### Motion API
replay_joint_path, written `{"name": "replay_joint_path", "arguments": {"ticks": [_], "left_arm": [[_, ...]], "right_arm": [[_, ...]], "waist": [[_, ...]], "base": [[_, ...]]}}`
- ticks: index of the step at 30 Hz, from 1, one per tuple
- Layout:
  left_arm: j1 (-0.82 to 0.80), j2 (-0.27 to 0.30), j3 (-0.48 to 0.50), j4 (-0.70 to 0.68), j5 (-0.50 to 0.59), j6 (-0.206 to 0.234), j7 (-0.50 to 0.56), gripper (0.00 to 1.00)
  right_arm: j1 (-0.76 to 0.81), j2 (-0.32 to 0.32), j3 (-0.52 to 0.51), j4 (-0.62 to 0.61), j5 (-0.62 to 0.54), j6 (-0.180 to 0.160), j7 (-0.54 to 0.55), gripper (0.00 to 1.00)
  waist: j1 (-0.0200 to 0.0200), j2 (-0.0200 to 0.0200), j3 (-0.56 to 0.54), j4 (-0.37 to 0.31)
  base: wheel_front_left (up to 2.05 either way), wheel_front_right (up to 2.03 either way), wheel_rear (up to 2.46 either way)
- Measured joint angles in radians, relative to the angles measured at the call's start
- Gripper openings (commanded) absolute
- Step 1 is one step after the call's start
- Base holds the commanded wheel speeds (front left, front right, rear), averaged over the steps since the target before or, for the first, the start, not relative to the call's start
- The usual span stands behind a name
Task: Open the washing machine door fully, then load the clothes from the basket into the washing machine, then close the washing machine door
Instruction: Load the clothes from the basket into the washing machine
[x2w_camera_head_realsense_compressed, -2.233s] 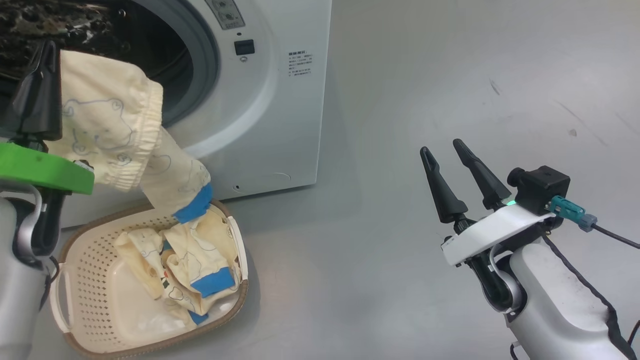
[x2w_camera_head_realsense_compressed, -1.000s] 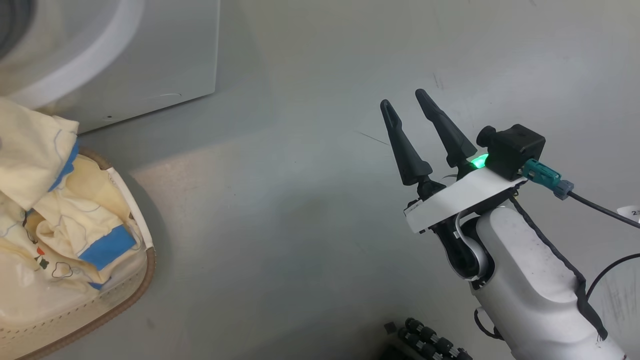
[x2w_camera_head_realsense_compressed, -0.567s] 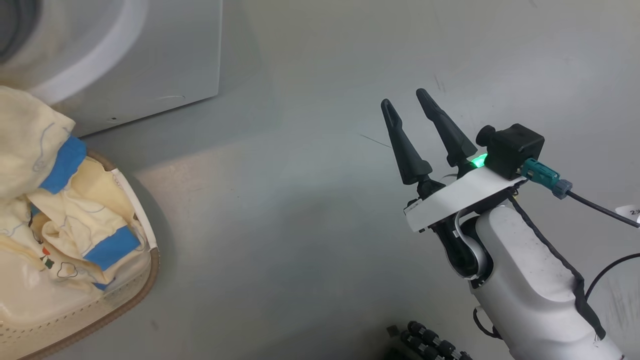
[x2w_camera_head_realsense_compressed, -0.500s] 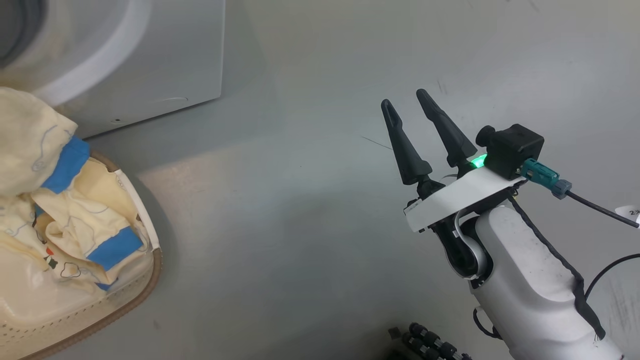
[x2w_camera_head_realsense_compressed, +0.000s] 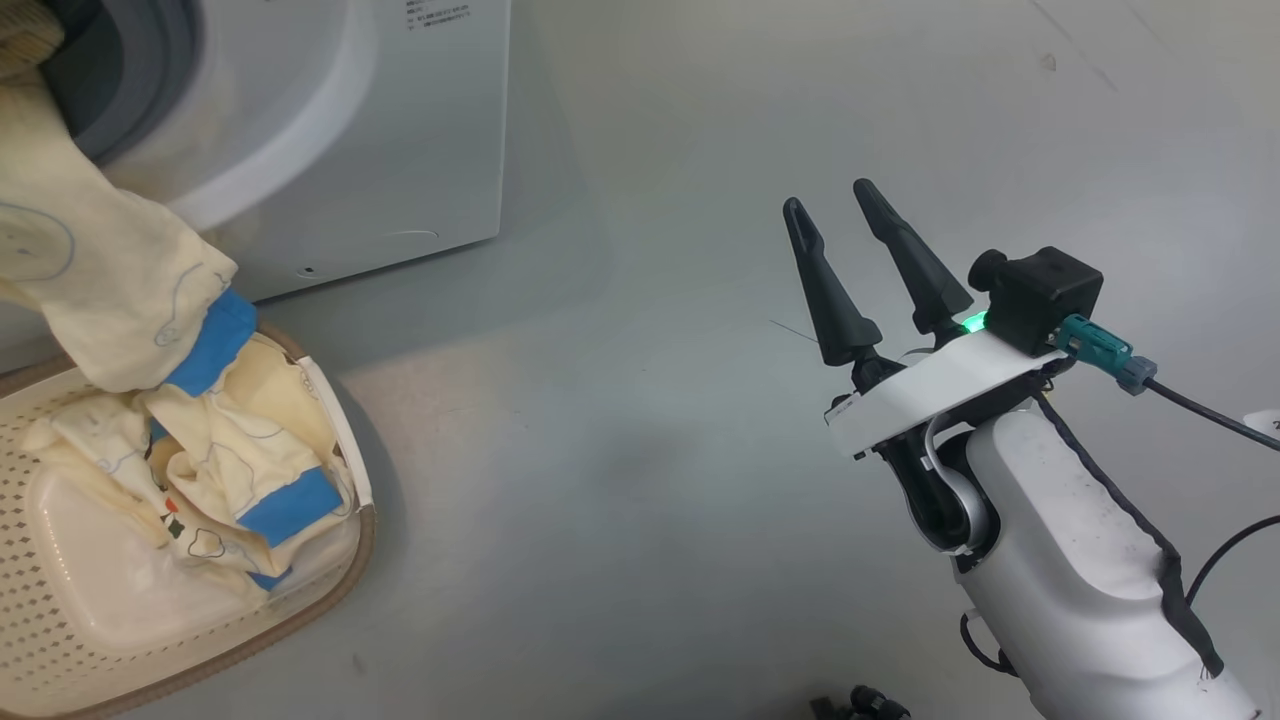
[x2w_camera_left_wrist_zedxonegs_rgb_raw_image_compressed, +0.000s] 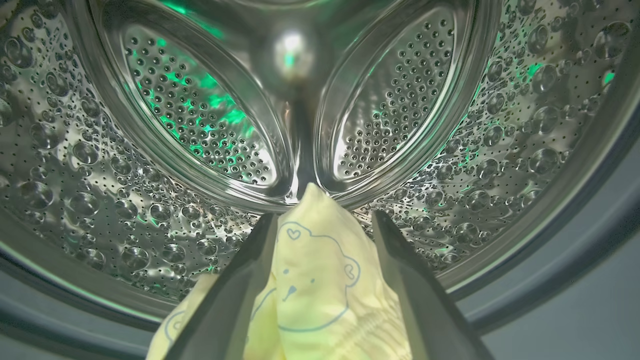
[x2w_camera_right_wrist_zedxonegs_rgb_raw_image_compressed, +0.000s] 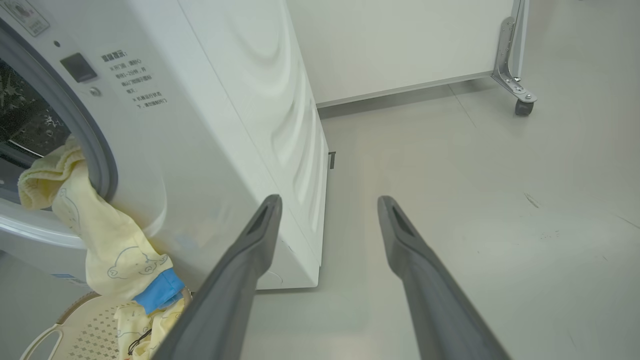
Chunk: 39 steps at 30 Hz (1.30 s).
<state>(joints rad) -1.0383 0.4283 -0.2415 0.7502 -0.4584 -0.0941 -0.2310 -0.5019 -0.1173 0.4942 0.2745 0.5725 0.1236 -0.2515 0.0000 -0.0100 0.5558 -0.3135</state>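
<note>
Cream cloth first: a bear-printed garment (x2w_camera_left_wrist_zedxonegs_rgb_raw_image_compressed: 310, 290) sits between my left claw's (x2w_camera_left_wrist_zedxonegs_rgb_raw_image_compressed: 325, 216) fingers, which stand spread wide, no longer pinching. Beyond their tips lies the washing machine's (x2w_camera_head_realsense_compressed: 400, 130) steel drum (x2w_camera_left_wrist_zedxonegs_rgb_raw_image_compressed: 150, 200). Two seconds ago the garment hung outside the opening; now it drapes over the lip, blue cuff trailing down to the basket (x2w_camera_head_realsense_compressed: 340, 590). My right claw (x2w_camera_head_realsense_compressed: 828, 194) stays spread and empty.

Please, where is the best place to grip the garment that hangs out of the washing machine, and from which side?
Probably the garment just above its blue cuff, from the open floor side: there the cloth narrows, outside the washing machine, over the basket.
</note>
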Motion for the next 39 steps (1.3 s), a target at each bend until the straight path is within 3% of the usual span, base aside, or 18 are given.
{"name": "replay_joint_path", "arguments": {"ticks": [20,39], "left_arm": [[0.274,-0.077,-0.02,-0.137,-0.026,-0.018,-0.02,1.0],[0.596,-0.118,0.109,-0.368,-0.057,-0.018,-0.021,1.0]], "right_arm": [[0.028,-0.052,-0.046,0.009,-0.001,0.0,0.0,1.0],[0.07,-0.07,-0.027,0.016,0.001,0.0,0.0,1.0]], "waist": [[-0.0001,0.0,-0.108,0.115],[-0.0001,0.0,-0.183,0.16]], "base": [[0.0,0.0,0.0],[0.0,0.0,0.0]]}}
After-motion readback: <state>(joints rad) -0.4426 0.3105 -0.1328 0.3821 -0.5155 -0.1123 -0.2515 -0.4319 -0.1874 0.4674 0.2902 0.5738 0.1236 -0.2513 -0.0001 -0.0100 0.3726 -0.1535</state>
